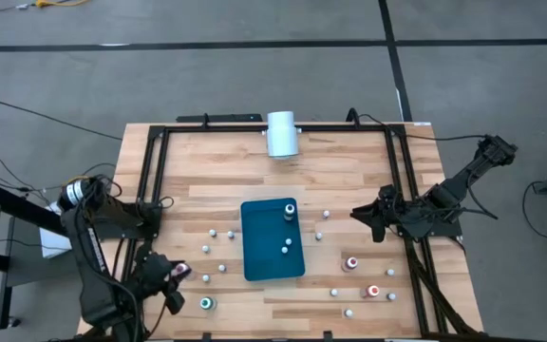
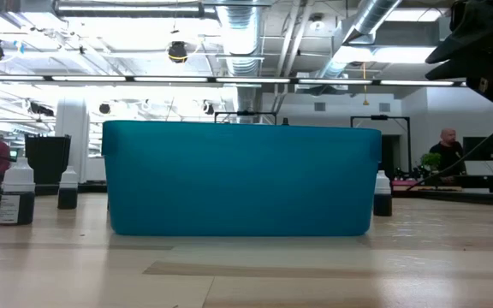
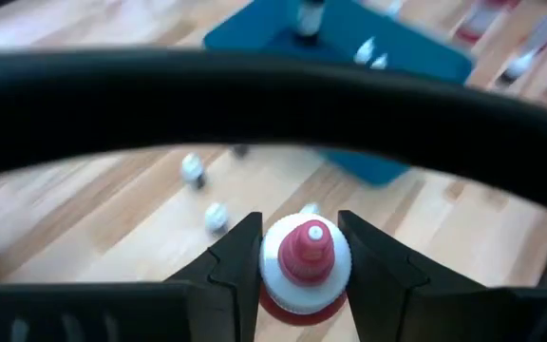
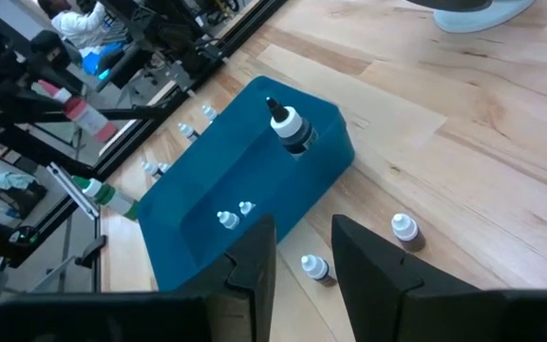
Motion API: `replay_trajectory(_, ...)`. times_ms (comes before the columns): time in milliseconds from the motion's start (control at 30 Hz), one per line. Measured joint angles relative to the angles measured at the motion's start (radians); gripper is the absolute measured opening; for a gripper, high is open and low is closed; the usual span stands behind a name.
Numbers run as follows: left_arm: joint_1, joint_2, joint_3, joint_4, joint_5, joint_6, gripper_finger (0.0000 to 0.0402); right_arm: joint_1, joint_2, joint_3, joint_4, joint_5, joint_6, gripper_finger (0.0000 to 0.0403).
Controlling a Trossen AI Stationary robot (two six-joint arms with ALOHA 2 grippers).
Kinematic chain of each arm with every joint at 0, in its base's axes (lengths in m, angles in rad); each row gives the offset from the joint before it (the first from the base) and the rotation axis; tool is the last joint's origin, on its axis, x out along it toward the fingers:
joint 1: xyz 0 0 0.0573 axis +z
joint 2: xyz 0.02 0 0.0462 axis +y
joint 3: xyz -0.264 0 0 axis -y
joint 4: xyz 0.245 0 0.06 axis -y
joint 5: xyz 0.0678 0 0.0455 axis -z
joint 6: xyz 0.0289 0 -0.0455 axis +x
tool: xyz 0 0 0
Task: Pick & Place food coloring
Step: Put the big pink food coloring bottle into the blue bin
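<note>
The wooden table (image 1: 216, 180) fills the middle of the high view, framed by black rails. At its centre sits the teal tray (image 1: 272, 239), which in the low view stands as a wide blue wall across the middle. Three small bottles are inside the tray: one with a dark body stands upright in a far corner (image 4: 288, 125), and two whitish ones sit near its middle. A large white cylinder (image 1: 281, 133) lies at the far edge of the table. The left arm reaches over the near left corner, and the left gripper (image 3: 304, 261) has its jaws closed narrowly on a red-topped bottle (image 3: 305, 269), held at the neck just under the red cap, above the table between the rail and the tray. The right arm waits over the right rail, well apart from the tray; the right gripper (image 4: 303, 249) has its fingers standing a narrow gap apart with nothing between them. The rest of the food coloring is scattered on the wood around the tray: a green-topped bottle (image 1: 206, 304) just beside the left gripper, two red-topped ones (image 1: 351, 263) right of the tray, and many smaller whitish bottles on both sides.
</note>
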Motion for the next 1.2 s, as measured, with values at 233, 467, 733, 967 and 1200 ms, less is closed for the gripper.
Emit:
replay_trajectory(233,0.054,-0.063,-0.001,0.005,-0.144,0.063,0.0108,0.0,0.0,0.0,0.006,-0.003,-0.001,0.0095)
replay_trajectory(467,0.081,-0.128,-0.001,0.05,-0.417,0.151,0.0108,0.0,0.0,0.0,0.006,-0.004,-0.007,0.0095)
replay_trajectory(733,0.074,-0.144,-0.001,0.142,-0.625,0.249,0.0108,0.0,0.0,0.0,0.006,-0.004,-0.016,0.0095)
replay_trajectory(967,0.043,-0.144,-0.001,0.182,-0.734,0.267,0.0108,0.0,0.0,0.0,0.006,-0.012,-0.018,0.0095)
replay_trajectory(1200,0.043,-0.144,-0.001,0.207,-0.738,0.267,0.0108,0.0,0.0,0.0,0.006,-0.026,-0.018,0.0095)
